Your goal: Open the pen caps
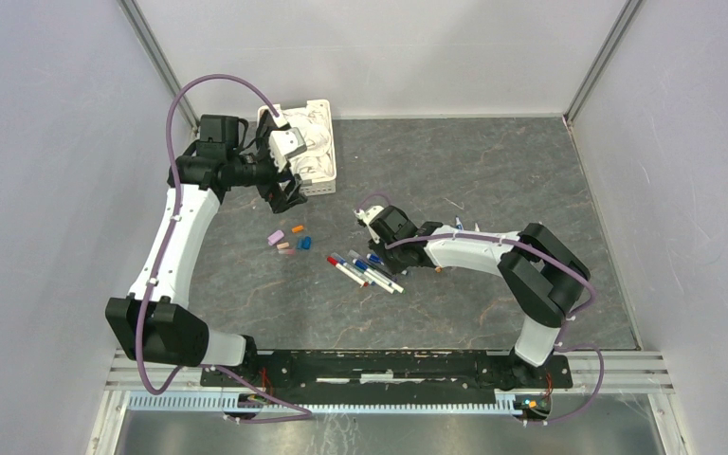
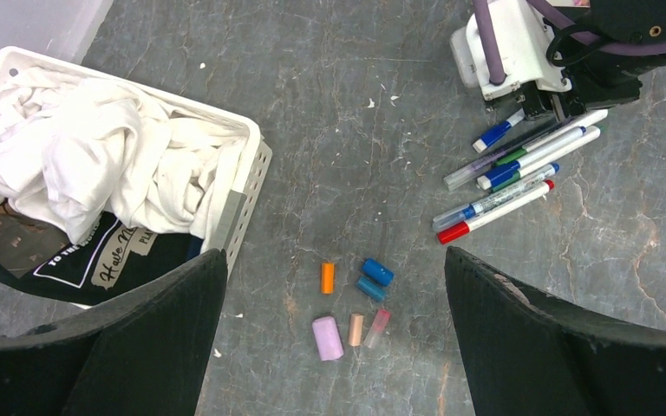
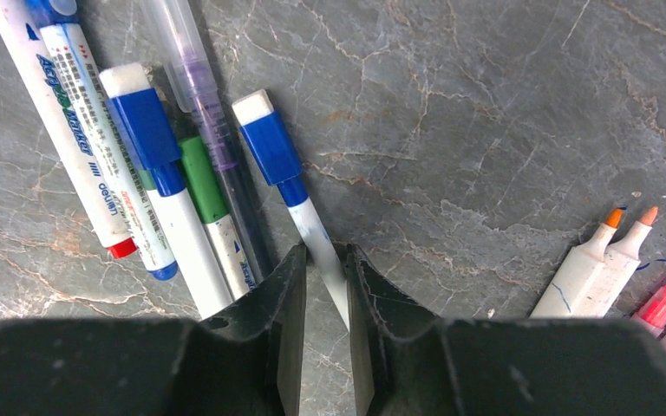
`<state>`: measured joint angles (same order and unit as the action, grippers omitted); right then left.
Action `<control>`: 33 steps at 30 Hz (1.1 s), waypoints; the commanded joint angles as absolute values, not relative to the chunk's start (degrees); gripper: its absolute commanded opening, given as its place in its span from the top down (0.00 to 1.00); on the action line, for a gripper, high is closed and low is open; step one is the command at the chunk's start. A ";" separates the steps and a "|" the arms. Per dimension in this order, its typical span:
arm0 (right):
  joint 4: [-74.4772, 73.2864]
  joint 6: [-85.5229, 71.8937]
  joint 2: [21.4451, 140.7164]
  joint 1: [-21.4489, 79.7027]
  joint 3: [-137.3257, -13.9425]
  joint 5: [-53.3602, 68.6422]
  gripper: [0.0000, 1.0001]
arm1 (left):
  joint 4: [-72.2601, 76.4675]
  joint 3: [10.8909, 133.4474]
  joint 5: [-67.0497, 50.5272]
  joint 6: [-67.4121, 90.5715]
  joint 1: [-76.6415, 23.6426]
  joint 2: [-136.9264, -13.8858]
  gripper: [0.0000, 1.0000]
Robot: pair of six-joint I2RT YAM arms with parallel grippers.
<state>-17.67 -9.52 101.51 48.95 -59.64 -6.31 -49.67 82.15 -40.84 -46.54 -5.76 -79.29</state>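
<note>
Several pens [image 3: 152,173] crowd the blue-capped pen [image 3: 269,143] between the right end effector's open fingers; left end effector [image 2: 334,256] gapes empty over loose caps [image 2: 375,272].

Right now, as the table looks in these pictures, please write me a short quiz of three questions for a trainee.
1. True or false: the right gripper is shut on the white barrel of a blue-capped marker pen.
2. How many small loose plastic pen caps lie on the grey marbled table below the open left gripper? A four, B six, C nine.
3. Fill in: the white slotted plastic basket holds mostly crumpled white ____.
Key: 1 false; 2 B; 3 cloth.
</note>
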 commanded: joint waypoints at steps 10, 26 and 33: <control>-13.73 -7.20 98.43 43.94 -56.15 4.06 0.89 | -59.88 80.79 -52.03 -59.18 -5.93 -78.94 0.00; -21.15 -8.95 97.02 42.19 -73.31 39.83 1.00 | -74.93 74.21 -53.66 -88.39 -14.41 -82.88 0.00; -21.36 -9.66 98.07 42.24 -74.61 46.57 1.00 | -67.86 71.14 -51.17 -85.11 -17.93 -81.12 0.03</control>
<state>-20.47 -8.86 97.95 42.15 -72.97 39.75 -72.10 72.38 -51.72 -84.20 -16.62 -82.94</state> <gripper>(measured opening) 0.022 0.995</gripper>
